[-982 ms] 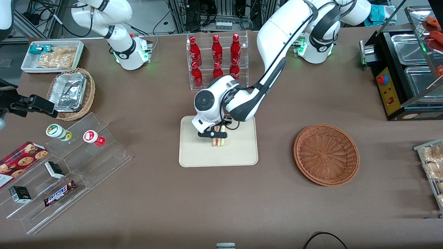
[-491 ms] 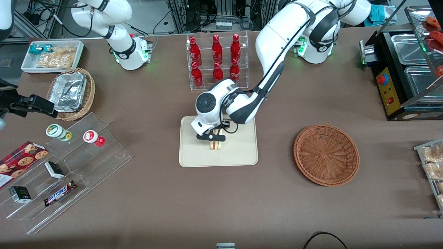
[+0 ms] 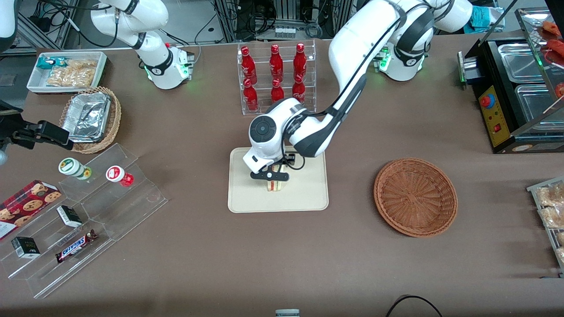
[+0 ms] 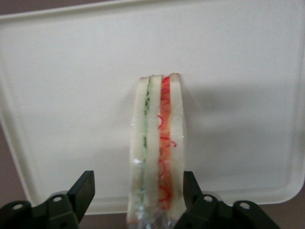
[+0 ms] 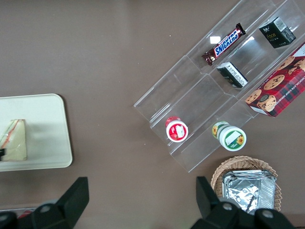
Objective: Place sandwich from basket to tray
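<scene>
- Since a second ago the gripper [image 3: 269,175] has risen slightly; the sandwich [image 3: 275,183] now rests on the tray [image 3: 308,200].
- Its fingers [image 4: 82,192] are spread wide, straddling the upright sandwich, one side clearly apart.
- The basket [image 3: 415,197] sits at the tray's 3 o'clock.

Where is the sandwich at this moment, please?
The sandwich stands on the tray in the front view, far from the basket. The gripper is over it, open, with one finger on each side.

Even overhead light, soft shadows, wrist view slightly blurred
</scene>
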`<state>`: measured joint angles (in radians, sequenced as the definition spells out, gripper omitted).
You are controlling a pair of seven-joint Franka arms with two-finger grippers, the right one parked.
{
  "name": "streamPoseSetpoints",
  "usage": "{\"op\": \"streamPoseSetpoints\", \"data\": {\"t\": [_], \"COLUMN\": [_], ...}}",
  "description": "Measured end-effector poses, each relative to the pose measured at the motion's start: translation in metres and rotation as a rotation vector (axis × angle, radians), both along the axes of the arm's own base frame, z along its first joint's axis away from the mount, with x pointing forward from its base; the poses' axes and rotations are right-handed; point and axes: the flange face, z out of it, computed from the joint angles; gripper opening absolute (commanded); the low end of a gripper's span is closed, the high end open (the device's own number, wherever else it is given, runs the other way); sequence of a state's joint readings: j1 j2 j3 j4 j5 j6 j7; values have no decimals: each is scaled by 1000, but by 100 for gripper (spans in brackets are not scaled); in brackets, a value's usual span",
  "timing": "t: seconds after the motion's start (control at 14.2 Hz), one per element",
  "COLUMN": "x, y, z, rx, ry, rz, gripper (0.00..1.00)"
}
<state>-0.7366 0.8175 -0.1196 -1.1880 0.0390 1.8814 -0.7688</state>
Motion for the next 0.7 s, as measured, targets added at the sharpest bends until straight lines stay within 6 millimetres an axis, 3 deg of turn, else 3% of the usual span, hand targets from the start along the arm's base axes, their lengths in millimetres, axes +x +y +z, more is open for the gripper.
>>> {"op": "streamPoseSetpoints", "data": {"t": [0.14,0.35,0.7], "x": [19,45,69], "y": [35,108,238], "z": [61,137,186], "rx": [22,54,73], "ry": [4,11,38], "rz": [45,131,176], "gripper": [100,100,100]}}
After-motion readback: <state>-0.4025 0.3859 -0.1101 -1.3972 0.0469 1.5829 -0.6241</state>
